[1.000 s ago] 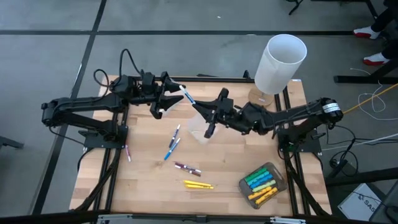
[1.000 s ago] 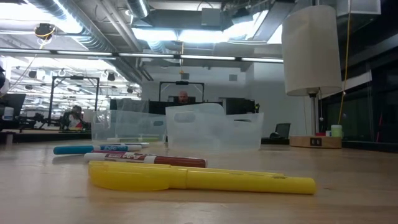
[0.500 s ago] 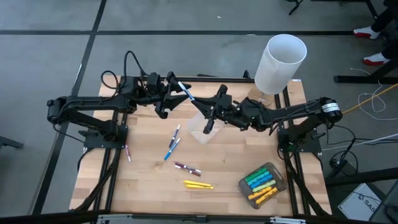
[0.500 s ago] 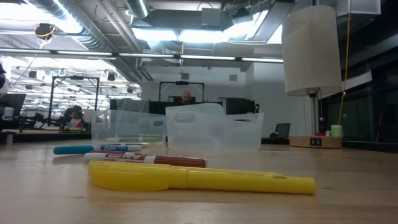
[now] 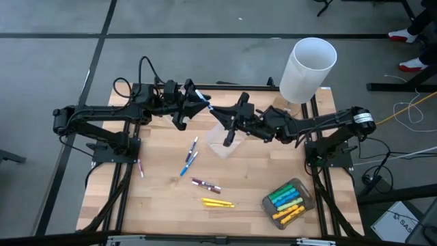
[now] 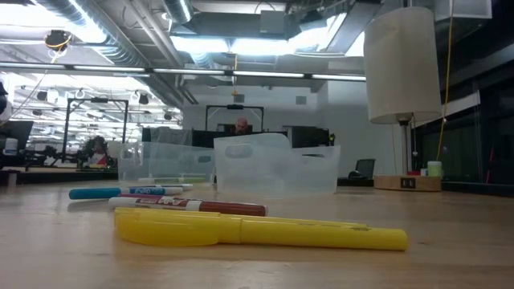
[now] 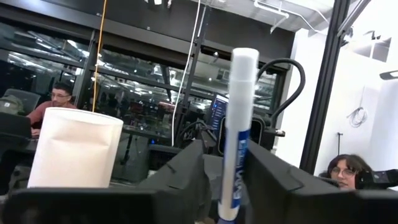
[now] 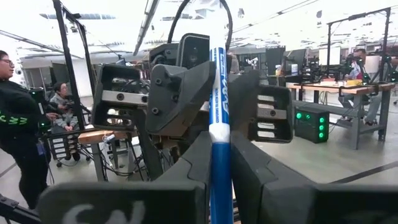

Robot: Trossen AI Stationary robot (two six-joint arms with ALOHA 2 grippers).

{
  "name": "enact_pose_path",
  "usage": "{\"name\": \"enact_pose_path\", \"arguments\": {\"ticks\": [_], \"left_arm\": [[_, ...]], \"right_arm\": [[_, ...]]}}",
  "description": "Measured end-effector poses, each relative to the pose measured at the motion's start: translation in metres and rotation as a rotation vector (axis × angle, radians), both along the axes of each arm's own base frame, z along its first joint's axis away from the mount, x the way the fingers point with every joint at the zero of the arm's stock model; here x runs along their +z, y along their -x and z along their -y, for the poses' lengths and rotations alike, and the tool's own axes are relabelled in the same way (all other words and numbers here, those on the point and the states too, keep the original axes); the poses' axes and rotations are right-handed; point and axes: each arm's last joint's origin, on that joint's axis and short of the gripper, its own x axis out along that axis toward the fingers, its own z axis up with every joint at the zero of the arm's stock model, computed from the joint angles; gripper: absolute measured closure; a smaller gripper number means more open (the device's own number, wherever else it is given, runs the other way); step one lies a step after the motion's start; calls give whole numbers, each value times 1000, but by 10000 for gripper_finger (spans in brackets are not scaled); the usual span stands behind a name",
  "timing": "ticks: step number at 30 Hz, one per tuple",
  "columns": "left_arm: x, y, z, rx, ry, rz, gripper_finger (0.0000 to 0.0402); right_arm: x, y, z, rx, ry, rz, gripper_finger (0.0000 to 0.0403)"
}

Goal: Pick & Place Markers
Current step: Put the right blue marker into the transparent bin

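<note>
holding one white marker with a blue cap between them, the left gripper and the right gripper are meeting above the centre of the frame in the high view, over a clear tub. in the right wrist view the right jaws are pinching the blue end of this marker. in the left wrist view the left jaws are flanking its white end closely, but i cannot tell whether they are pressing on it or standing just clear.

judging progress, the job is looking partly done. a second tub at the lower right of the frame is already holding a bunch of yellow, green and light blue markers. several are still lying loose on the worktop: two blue-capped ones left of centre, two dark red or purple ones below them, a yellow pair lower still, and one purple marker by the left edge.
</note>
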Motion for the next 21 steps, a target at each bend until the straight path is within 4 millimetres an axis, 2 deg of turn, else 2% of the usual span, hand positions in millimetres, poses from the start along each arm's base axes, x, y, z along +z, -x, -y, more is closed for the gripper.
{"name": "enact_pose_path", "arguments": {"ticks": [6, 16, 21], "left_arm": [[0, 0, 0, 0, -1, 1, 368], [0, 0, 0, 0, -1, 0, 369], [0, 0, 0, 2, 1, -6, 369]], "right_arm": [[0, 0, 1, -6, 0, -2, 363], [0, 0, 1, -6, 1, -2, 358], [0, 0, 2, -14, -2, -2, 329]]}}
